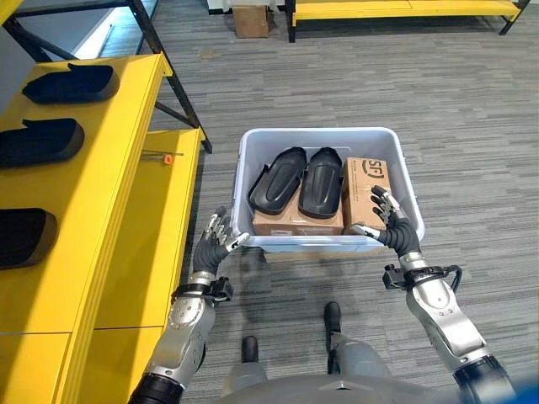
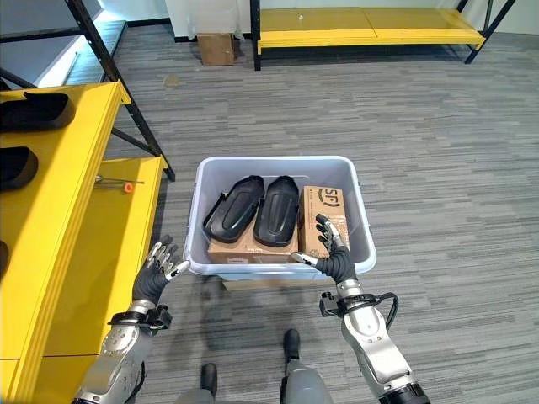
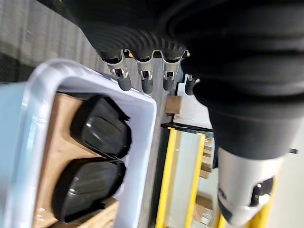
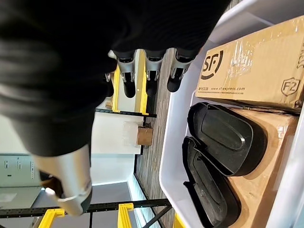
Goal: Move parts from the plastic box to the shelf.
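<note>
A pale grey plastic box (image 1: pixel 396 160) stands on a light-brown support in front of me. Inside it two black moulded parts (image 1: pixel 278 179) (image 1: pixel 322 181) lie side by side on a flat cardboard box (image 1: pixel 295 223), with a second cardboard box (image 1: pixel 365 189) to their right. My left hand (image 1: pixel 216 241) is open just outside the box's near left corner. My right hand (image 1: pixel 392 224) is open over the near right rim, beside the right cardboard box. The yellow shelf (image 1: pixel 93 185) on the left carries three black parts (image 1: pixel 72 82) (image 1: pixel 38 141) (image 1: pixel 21 236).
A lower yellow shelf level (image 1: pixel 164 227) holds a small orange-tipped tool (image 1: pixel 160 156). A black shelf leg (image 1: pixel 173 71) slants to the floor behind it. Further off stand a yellow bench (image 2: pixel 370 23) and a small cardboard box (image 2: pixel 217 48) on grey carpet.
</note>
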You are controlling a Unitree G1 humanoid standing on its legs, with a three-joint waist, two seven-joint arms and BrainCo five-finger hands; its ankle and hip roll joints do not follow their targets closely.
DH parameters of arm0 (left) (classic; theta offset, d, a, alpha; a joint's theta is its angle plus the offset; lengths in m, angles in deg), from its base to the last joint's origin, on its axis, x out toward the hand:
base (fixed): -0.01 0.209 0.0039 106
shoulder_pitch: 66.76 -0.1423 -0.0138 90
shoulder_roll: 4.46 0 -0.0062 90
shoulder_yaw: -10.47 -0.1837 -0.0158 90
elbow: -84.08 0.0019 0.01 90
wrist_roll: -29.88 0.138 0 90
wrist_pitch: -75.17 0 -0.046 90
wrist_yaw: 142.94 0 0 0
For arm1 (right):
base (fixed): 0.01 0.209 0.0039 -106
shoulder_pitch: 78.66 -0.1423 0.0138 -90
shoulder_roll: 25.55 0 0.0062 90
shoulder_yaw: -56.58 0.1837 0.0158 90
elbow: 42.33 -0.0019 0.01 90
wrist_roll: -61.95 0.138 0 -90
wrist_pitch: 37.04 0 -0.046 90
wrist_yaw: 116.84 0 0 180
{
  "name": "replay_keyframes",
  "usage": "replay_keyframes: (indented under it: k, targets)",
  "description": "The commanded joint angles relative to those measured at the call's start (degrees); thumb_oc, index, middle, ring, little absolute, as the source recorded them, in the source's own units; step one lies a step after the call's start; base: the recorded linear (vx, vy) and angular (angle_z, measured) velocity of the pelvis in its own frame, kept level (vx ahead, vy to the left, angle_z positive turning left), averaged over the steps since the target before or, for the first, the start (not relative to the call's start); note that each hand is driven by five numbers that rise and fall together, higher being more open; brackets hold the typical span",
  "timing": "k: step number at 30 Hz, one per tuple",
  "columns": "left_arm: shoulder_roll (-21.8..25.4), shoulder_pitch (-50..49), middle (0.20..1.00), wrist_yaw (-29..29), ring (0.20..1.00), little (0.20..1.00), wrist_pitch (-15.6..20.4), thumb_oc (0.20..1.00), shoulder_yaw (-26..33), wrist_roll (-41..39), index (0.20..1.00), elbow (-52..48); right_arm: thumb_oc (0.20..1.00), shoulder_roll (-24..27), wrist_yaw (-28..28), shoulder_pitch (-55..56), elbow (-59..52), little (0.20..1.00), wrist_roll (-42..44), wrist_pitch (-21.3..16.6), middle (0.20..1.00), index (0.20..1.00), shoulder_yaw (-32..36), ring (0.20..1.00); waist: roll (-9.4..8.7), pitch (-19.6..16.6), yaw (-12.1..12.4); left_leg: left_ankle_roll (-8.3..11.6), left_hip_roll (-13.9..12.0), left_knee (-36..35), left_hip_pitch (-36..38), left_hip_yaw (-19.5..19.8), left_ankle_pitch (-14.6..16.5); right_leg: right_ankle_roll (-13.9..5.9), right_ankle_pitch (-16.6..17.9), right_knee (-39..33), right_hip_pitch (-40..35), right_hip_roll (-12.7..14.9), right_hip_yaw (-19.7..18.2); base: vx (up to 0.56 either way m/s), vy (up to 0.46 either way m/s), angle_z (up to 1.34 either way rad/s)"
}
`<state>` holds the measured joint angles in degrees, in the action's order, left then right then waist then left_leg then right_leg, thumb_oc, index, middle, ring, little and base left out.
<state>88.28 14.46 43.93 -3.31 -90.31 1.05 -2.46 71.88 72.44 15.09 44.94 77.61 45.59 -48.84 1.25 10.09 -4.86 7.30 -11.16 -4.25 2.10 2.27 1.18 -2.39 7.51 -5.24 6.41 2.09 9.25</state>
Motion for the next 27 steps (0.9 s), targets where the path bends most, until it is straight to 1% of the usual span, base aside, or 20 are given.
replay_keyframes:
  k: [1,3,5,6,7,8,9,10,11,12,13,14,15,16,17,18,20,22,26,27]
  targets:
    - [2.91,-0.58,1.0,-0.72,1.0,1.0,2.09,1.0,-0.5,-0.82,1.0,-3.34,1.0,0.09,-0.38,0.58,-4.17,1.0,1.21,-3.99,1.0,1.0,2.55,1.0,0.49,-0.65,1.46,-1.59,0.51,5.85,2.94,1.27,-4.3,-3.21,-4.29,9.01,5.21,4.13,-2.13,0.11,-0.098,-0.03]
    - [2.88,-1.0,1.0,-0.71,1.0,1.0,2.08,1.0,-0.12,-0.86,1.0,-3.43,1.0,0.11,-0.58,1.21,-4.12,1.0,1.4,-4.11,1.0,1.0,2.76,1.0,0.45,-0.87,1.46,-1.32,0.36,8.44,2.56,1.66,-6.4,-2.26,-5.47,9.45,4.47,3.19,-2.68,0.09,-0.108,-0.05]
    - [3.0,-1.39,1.0,-0.96,1.0,1.0,1.96,1.0,0.23,-0.81,1.0,-3.43,1.0,0.07,-0.89,1.65,-3.86,1.0,1.63,-4.28,1.0,1.0,2.72,1.0,-0.12,-0.55,1.91,-0.68,0.41,15.01,-0.27,2.69,-11.63,-0.58,-6.85,9.4,2.67,1.83,-3.52,0.06,-0.15,-0.08]
    - [3.2,-1.25,1.0,-1.08,1.0,1.0,1.9,1.0,0.24,-0.97,1.0,-3.66,1.0,-0.03,-0.74,1.39,-3.58,1.0,2.18,-4.36,1.0,1.0,2.63,1.0,-1.17,0.16,2.35,-0.66,1.2,20.44,-3.22,3.93,-13.49,0.18,-6.98,9.47,1.82,1.87,-3.7,0.05,-0.24,0.01]
    - [3.43,-0.62,1.0,-0.86,1.0,1.0,1.72,1.0,-0.22,-0.67,1.0,-3.9,1.0,0.2,-0.7,0.73,-4.08,1.0,2.18,-4.65,1.0,1.0,2.3,1.0,-3.34,1.55,3.41,-1.92,4.48,26.99,-6.61,4.97,-11.42,0.57,-6.98,8.9,0.03,2.61,-3.67,0.03,-0.183,0.06]
    - [3.47,-0.59,1.0,-0.84,1.0,1.0,1.72,1.0,-0.23,-0.66,1.0,-3.89,1.0,0.16,-0.69,0.72,-4.08,1.0,2.17,-4.65,1.0,1.0,2.31,1.0,-3.35,1.64,3.4,-1.99,4.52,27.38,-6.73,4.99,-11.22,0.51,-7.01,8.91,-0.04,2.64,-3.65,0.06,-0.141,0.03]
    - [3.41,-0.43,1.0,-0.98,1.0,1.0,1.62,1.0,-0.26,-0.76,1.0,-4.03,1.0,0.15,-0.63,0.83,-4.56,1.0,2.03,-4.63,1.0,1.0,2.34,1.0,-3.97,1.74,3.36,-2.56,3.68,25.2,-9.23,2.87,-9.5,0.09,-7.18,8.28,-0.89,3.27,-3.52,0.09,-0.013,-0.14]
    - [3.32,-0.67,1.0,-1.24,1.0,1.0,1.4,1.0,-0.07,-0.91,1.0,-4.12,1.0,0.05,-0.54,0.95,-4.72,1.0,2.13,-4.69,1.0,1.0,2.35,1.0,-4.24,1.53,3.41,-2.59,2.07,21.15,-9.87,1.27,-8.67,-0.49,-7.34,7.7,-1.84,3.39,-3.63,0.18,0.02,0.0]
    - [3.24,-0.64,1.0,-1.38,1.0,1.0,1.3,1.0,-0.15,-1.11,1.0,-4.07,1.0,-0.18,-0.29,0.73,-4.75,1.0,2.44,-4.92,1.0,1.0,2.36,1.0,-4.26,1.11,3.64,-2.54,0.37,14.98,-9.88,0.04,-7.8,-1.2,-7.84,7.18,-2.7,3.47,-3.84,0.26,0.13,0.15]
    - [3.09,0.01,1.0,-1.03,1.0,1.0,1.35,1.0,-0.79,-0.64,1.0,-3.38,1.0,-0.5,0.32,0.67,-4.4,1.0,2.45,-5.01,1.0,1.0,2.34,1.0,-3.86,0.9,4.04,-1.93,-0.97,6.67,-11.79,-0.43,-8.74,-1.98,-8.46,6.86,-3.99,3.68,-4.31,0.21,0.119,0.22]
    - [3.07,0.04,1.0,-1.02,1.0,1.0,1.38,1.0,-0.83,-0.62,1.0,-3.33,1.0,-0.48,0.33,0.68,-4.4,1.0,2.44,-5.02,1.0,1.0,2.35,1.0,-3.9,0.95,4.09,-1.92,-0.95,6.2,-11.43,-0.54,-8.92,-1.99,-8.55,6.87,-4.09,3.72,-4.35,0.2,0.138,0.05]
    - [2.84,0.42,1.0,-0.92,1.0,1.0,1.25,1.0,-1.15,-0.55,1.0,-2.87,1.0,-0.58,0.53,0.6,-4.31,1.0,2.15,-4.9,1.0,1.0,2.28,1.0,-2.94,0.75,4.54,-1.15,-0.73,1.94,-12.44,-0.49,-11.5,-2.28,-9.39,6.92,-4.79,3.2,-4.68,0.22,0.175,-0.04]
    - [2.43,0.4,1.0,-0.67,1.0,1.0,1.36,1.0,-1.28,-0.24,1.0,-2.52,1.0,-1.08,0.74,0.98,-4.33,1.0,1.07,-4.56,1.0,1.0,2.08,1.0,-1.98,0.0,5.04,-0.66,-0.43,0.2,-11.86,1.93,-12.04,-2.89,-10.35,7.48,-5.87,2.82,-6.01,0.22,0.176,0.13]
    - [2.42,0.38,1.0,-0.67,1.0,1.0,1.38,1.0,-1.3,-0.23,1.0,-2.5,1.0,-1.08,0.75,1.05,-4.4,1.0,1.05,-4.51,1.0,1.0,2.09,1.0,-2.01,0.19,5.22,-0.67,-0.46,0.21,-11.53,1.73,-11.9,-2.9,-10.45,7.57,-6.06,2.83,-6.19,0.21,0.19,0.07]
    - [2.22,0.4,1.0,-0.74,1.0,1.0,1.36,1.0,-1.51,-0.43,1.0,-1.79,1.0,-1.76,0.39,1.05,-4.1,1.0,0.94,-4.5,1.0,1.0,1.49,1.0,-2.0,-0.16,5.39,-1.19,0.19,1.27,-10.31,3.41,-9.96,-3.1,-10.81,7.82,-6.81,3.08,-7.49,0.17,0.233,-0.58]
    - [2.15,1.32,1.0,-0.96,1.0,1.0,1.36,1.0,-1.69,-0.57,1.0,-1.42,1.0,-2.83,-0.01,1.74,-4.16,1.0,1.53,-4.01,1.0,1.0,1.7,1.0,-1.57,-1.36,4.66,-0.59,0.71,0.31,-9.46,0.27,-9.49,-4.01,-10.08,7.09,-7.23,4.46,-6.99,0.17,0.235,-1.18]
    - [2.16,1.31,1.0,-0.96,1.0,1.0,1.36,1.0,-1.7,-0.57,1.0,-1.42,1.0,-2.84,-0.01,1.78,-4.2,1.0,1.54,-3.99,1.0,1.0,1.72,1.0,-1.62,-1.34,4.74,-0.61,0.74,0.3,-9.39,0.17,-9.46,-4.04,-10.06,7.03,-7.28,4.51,-7.07,0.1,0.163,-1.35]
    - [3.51,1.12,1.0,-1.64,1.0,1.0,1.51,1.0,-1.55,-0.26,1.0,-2.05,1.0,-3.14,-1.39,2.12,-4.24,1.0,1.83,-3.29,1.0,1.0,1.71,1.0,-2.38,-2.89,4.47,-2.62,2.87,2.14,-7.33,-2.73,-5.68,-5.75,-8.39,5.17,-8.24,7.6,-8.78,0.16,0.279,-0.44]
    - [4.21,1.03,1.0,-1.54,1.0,1.0,1.47,1.0,-1.05,-0.51,1.0,-2.43,1.0,-3.65,-1.22,1.52,-3.38,1.0,1.98,-3.01,1.0,1.0,1.52,1.0,-3.17,-3.41,4.6,-3.28,3.44,3.05,-6.24,-4.85,-4.05,-6.71,-7.3,4.0,-8.57,9.25,-9.54,0.09,0.145,-0.26]
    - [4.57,1.05,1.0,-1.14,1.0,1.0,1.43,1.0,-0.69,-0.35,1.0,-2.55,1.0,-3.9,-1.09,1.02,-2.97,1.0,1.89,-2.77,1.0,1.0,1.59,1.0,-3.75,-3.7,4.57,-3.71,4.0,3.49,-5.84,-5.67,-3.09,-7.48,-6.58,3.35,-8.61,10.24,-9.75,0.05,0.085,-0.14]
